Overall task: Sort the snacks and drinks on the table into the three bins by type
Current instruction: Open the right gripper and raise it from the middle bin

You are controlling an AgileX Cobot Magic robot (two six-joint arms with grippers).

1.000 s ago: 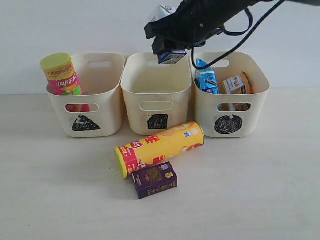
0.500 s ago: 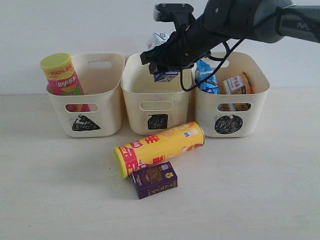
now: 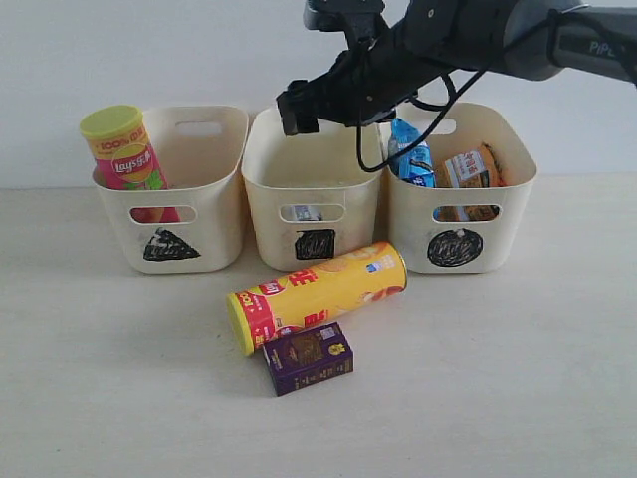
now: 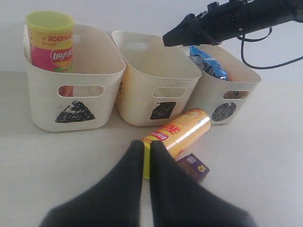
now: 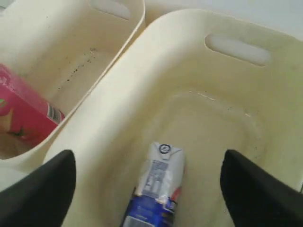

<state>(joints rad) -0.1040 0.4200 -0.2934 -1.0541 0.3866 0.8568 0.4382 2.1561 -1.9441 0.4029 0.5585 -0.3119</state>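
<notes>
Right end effector [image 3: 297, 108]: black two-finger unit, fingers spread wide, holding nothing, poised over the mouth of the middle cream plastic bin marked with a black scribbled square [image 3: 269, 189]. Small white-and-blue drink carton [image 5: 156, 189]: lying flat on the floor of that bin, directly beneath the end effector and between its spread fingers in the right wrist view, touching neither. Step in hand, as judged: the carton's delivery is finished, with lift-off next. Left end effector [image 4: 146, 152]: fingers pressed together, empty, high over the worktop. Yellow Lay's chip tube [image 3: 318, 294]: on its side ahead of and below the left end effector's tips. Small purple cardboard box [image 3: 309, 358]: against the tube's near side, apparently touching. Both unsorted. Next move calls for the right end effector to rise clear of the rim, then one arm to take the tube across its round body without knocking the box; it probably belongs with the pink Lay's chip tube [image 3: 124, 159], upright in the triangle-marked cream bin [image 3: 214, 169], on the far side of the square bin from the right arm. Circle-marked cream bin [image 3: 508, 179], beneath the right arm: blue crinkly packet [image 3: 410, 154], orange crinkly packet [image 3: 468, 169]. Worktop [image 3: 518, 378]: pale beige, faint wood grain, matt. Room: plain white wall [image 3: 149, 50] behind the bins.
</notes>
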